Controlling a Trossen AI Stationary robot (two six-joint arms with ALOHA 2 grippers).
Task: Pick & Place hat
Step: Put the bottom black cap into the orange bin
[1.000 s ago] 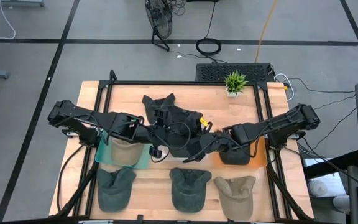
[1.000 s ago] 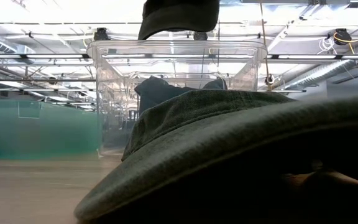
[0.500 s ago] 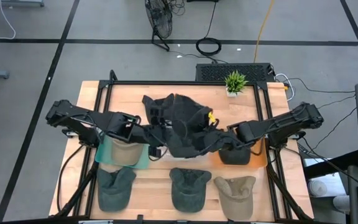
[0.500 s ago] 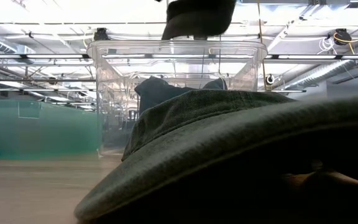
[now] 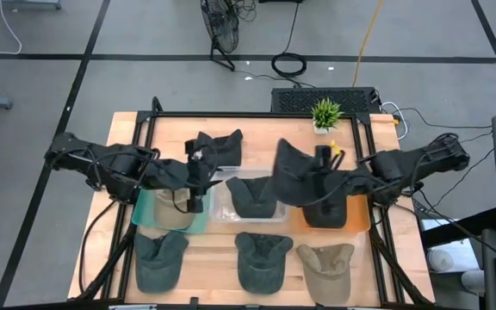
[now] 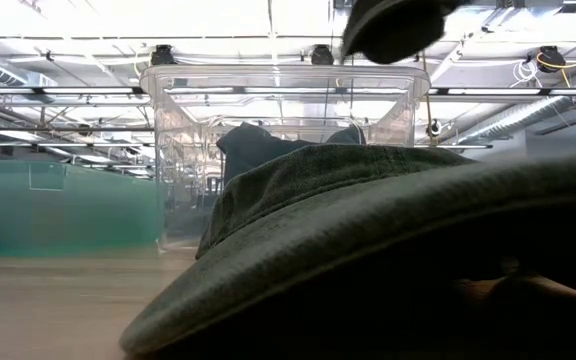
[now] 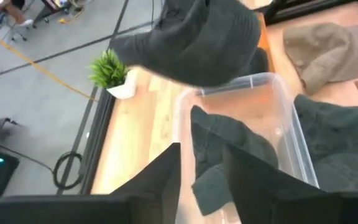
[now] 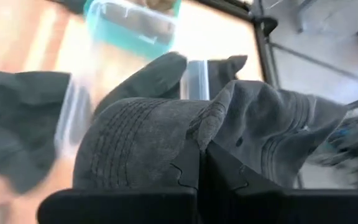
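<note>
The right gripper point(image 5: 317, 175), fingers clenched on a dark hat point(image 5: 293, 172), holds it aloft at three o'clock of the clear bin point(image 5: 220, 205), which already contains one hat. The left gripper point(image 5: 198, 176) hovers at the bin's nine o'clock, fingers released and empty. Three hats remain along the desk point(image 5: 257, 129) at six o'clock. No legible writing.
</note>
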